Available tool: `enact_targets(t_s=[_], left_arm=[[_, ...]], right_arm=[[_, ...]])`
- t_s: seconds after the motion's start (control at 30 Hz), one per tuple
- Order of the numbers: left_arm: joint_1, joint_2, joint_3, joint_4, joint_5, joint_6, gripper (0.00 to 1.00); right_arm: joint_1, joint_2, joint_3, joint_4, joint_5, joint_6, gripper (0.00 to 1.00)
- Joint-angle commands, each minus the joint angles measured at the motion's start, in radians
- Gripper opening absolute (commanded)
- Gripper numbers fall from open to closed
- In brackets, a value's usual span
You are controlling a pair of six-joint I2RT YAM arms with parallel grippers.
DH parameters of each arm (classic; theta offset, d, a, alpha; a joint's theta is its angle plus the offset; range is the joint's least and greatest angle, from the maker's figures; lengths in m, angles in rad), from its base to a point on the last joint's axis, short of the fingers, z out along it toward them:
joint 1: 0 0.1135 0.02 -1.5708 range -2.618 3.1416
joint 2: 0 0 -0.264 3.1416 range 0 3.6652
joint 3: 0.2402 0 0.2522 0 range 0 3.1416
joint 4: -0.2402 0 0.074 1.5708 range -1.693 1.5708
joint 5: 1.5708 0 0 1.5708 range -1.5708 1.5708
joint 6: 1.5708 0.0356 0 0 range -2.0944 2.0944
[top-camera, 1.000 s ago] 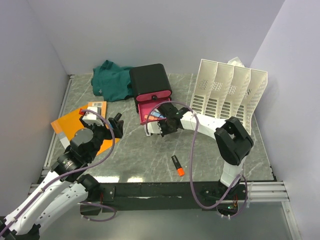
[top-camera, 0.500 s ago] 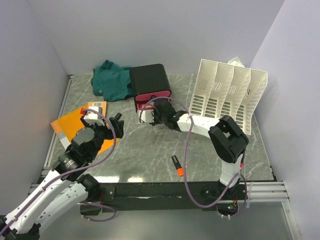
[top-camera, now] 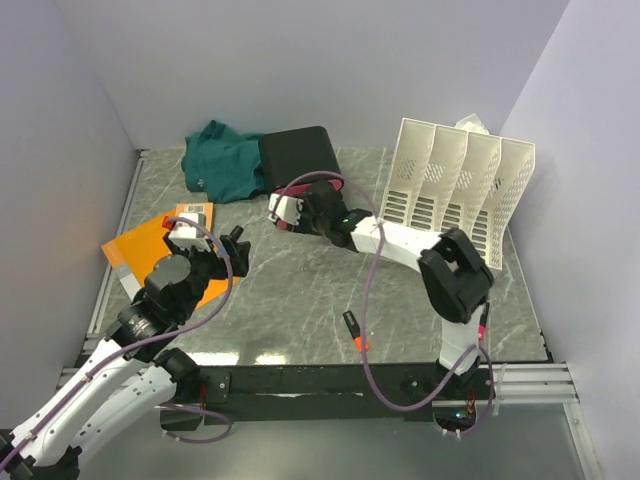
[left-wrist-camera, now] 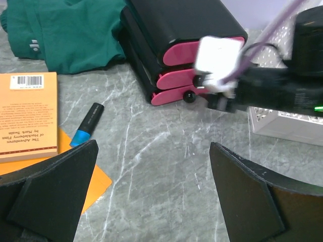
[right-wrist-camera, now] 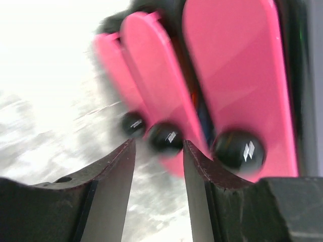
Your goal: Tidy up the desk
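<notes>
From where I stood, the grey-green marble desk (top-camera: 290, 300) lay under both arms, the right gripper (right-wrist-camera: 159, 143) held its fingers parted just short of a black knob (right-wrist-camera: 165, 137) on the pink-fronted drawer box (top-camera: 298, 155), clasping nothing, and the left gripper (left-wrist-camera: 151, 151) hovered spread wide over the stone.

White arm links (top-camera: 92, 402), black joints (top-camera: 458, 276), purple cables (top-camera: 366, 292)

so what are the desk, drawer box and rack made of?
Desk: polished stone or stone-look laminate, grey-green with pale veins.
Drawer box: likely plastic, smooth black shell, glossy pink fronts.
Rack: likely moulded plastic, white, slotted walls.
</notes>
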Motion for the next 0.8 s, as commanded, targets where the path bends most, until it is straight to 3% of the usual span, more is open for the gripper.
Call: enact_targets(t_s=[0.0, 0.17, 0.2, 0.3, 0.4, 0.53, 0.67, 0.77], left_arm=[[0.004, 0.023, -0.009, 0.042, 0.053, -0.035, 1.00], [0.013, 0.087, -0.024, 0.089, 0.139, -0.107, 1.00], [0.023, 0.125, -0.032, 0.103, 0.195, -0.122, 1.00], [0.047, 0.228, -0.041, 0.171, 0.298, -0.194, 1.00], [0.077, 0.340, -0.032, 0.241, 0.353, -0.237, 0.99], [0.186, 0.506, 0.060, 0.257, 0.447, -0.261, 1.00], [0.321, 0.731, 0.273, 0.183, 0.550, -0.296, 1.00], [0.361, 0.839, 0.411, 0.108, 0.599, -0.362, 1.00]], right_arm=[[-0.019, -0.227, -0.042, -0.158, -0.245, 0.154, 0.50], [-0.098, -0.383, 0.010, -0.446, -0.518, 0.202, 0.51], [-0.117, -0.385, 0.071, -0.607, -0.608, 0.184, 0.51], [-0.207, -0.394, 0.127, -0.820, -0.724, 0.167, 0.51], [-0.296, -0.442, 0.063, -0.909, -0.863, 0.121, 0.52], [-0.358, -0.582, -0.124, -0.834, -0.877, 0.133, 0.54], [-0.419, -0.664, -0.261, -0.771, -0.899, 0.156, 0.57], [-0.464, -0.684, -0.335, -0.737, -0.964, 0.144, 0.58]])
